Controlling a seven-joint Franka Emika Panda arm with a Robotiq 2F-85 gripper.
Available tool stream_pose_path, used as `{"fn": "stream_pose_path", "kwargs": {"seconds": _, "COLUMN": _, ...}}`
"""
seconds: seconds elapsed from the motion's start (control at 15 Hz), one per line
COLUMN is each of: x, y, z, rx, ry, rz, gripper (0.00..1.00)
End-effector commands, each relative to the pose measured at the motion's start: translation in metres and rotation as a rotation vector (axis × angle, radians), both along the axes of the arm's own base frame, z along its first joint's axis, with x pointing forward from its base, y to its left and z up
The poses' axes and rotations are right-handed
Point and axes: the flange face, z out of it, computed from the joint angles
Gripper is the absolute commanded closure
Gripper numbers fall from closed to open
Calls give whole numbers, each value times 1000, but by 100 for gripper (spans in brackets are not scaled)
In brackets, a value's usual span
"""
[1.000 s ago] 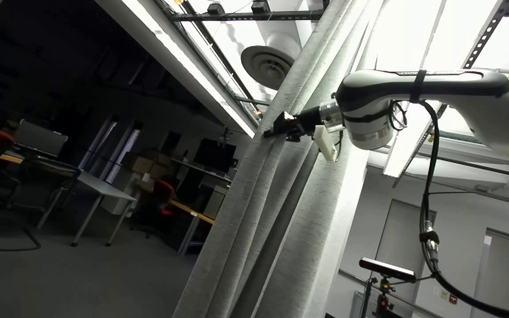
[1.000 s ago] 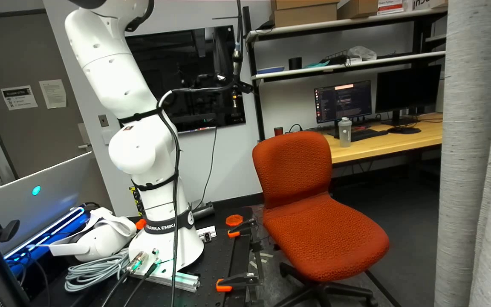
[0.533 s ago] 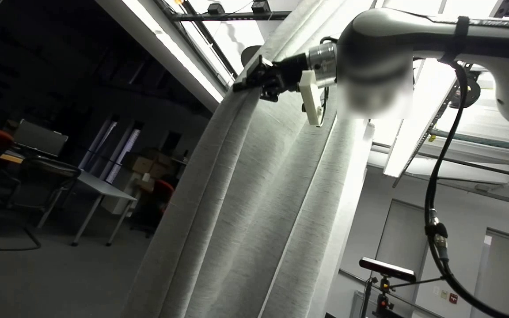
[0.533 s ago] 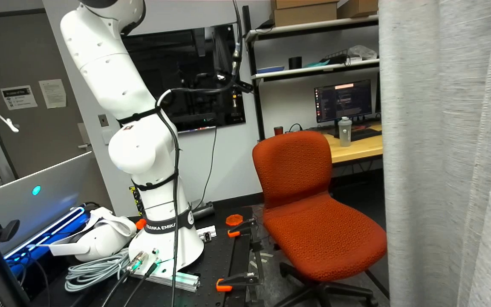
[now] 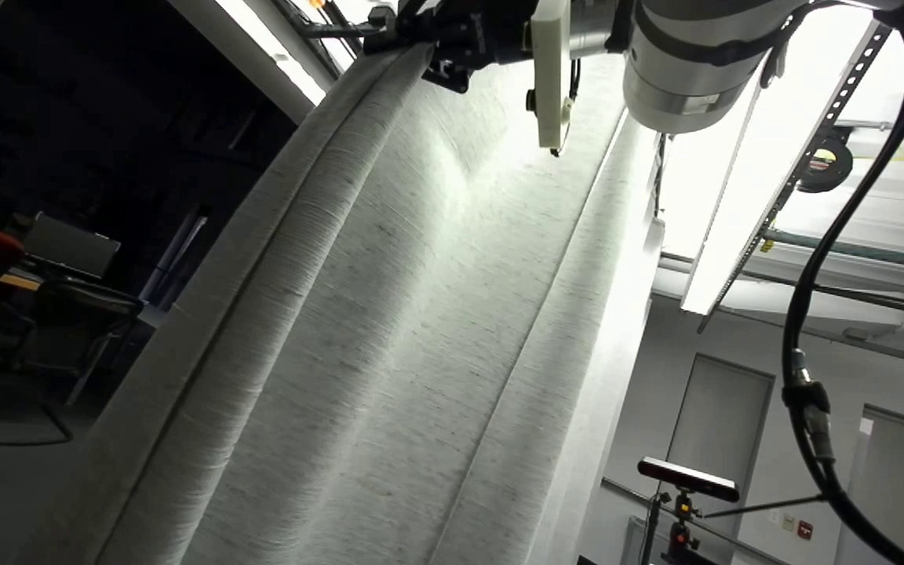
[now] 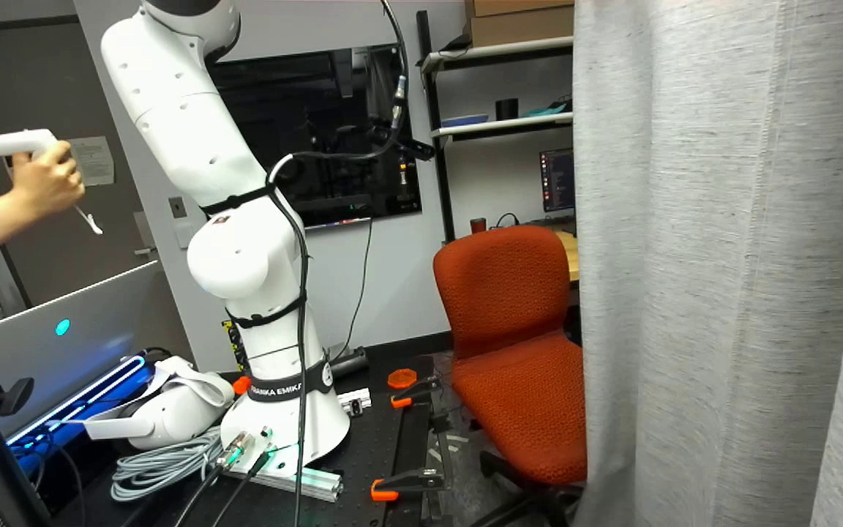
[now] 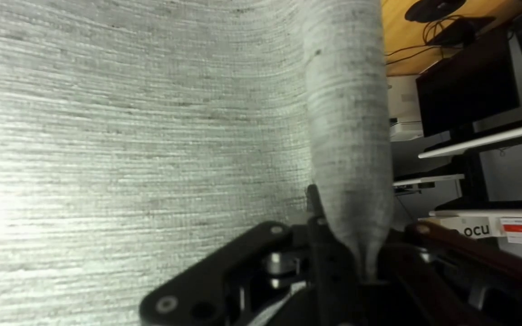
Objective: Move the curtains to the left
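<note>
White, smoothly rounded robot arm (image 6: 235, 252) with black straps (image 6: 268, 319) and a black cable (image 6: 304, 278). Its white base (image 6: 282, 421) wears a dark band (image 6: 286, 389) lettered "FRANKA EMIKA". The end effector (image 7: 356, 233) is black with silvery round screw heads (image 7: 167, 304).

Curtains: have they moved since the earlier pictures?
Yes. In an exterior view, the curtains have shifted toward picture left, now hiding more of the fixed shelves.

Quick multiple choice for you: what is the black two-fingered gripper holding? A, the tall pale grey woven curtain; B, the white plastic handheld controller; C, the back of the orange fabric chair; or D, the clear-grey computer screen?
A, since in the wrist view the tall pale grey woven curtain tapers to a tight pinch between the fingers of the black two-fingered gripper.
</note>
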Motion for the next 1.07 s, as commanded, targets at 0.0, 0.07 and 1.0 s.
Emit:
{"fn": "stream_pose_path", "kwargs": {"seconds": 0.0, "x": -3, "y": 59, "z": -49, "rx": -41, "ry": 139, "rz": 46, "gripper": 99}}
{"fn": "stream_pose_path", "kwargs": {"seconds": 0.07, "x": -7, "y": 69, "z": -51, "rx": -40, "ry": 139, "rz": 57, "gripper": 99}}
{"fn": "stream_pose_path", "kwargs": {"seconds": 1.0, "x": -126, "y": 226, "z": -59, "rx": -44, "ry": 154, "rz": 342, "gripper": 99}}
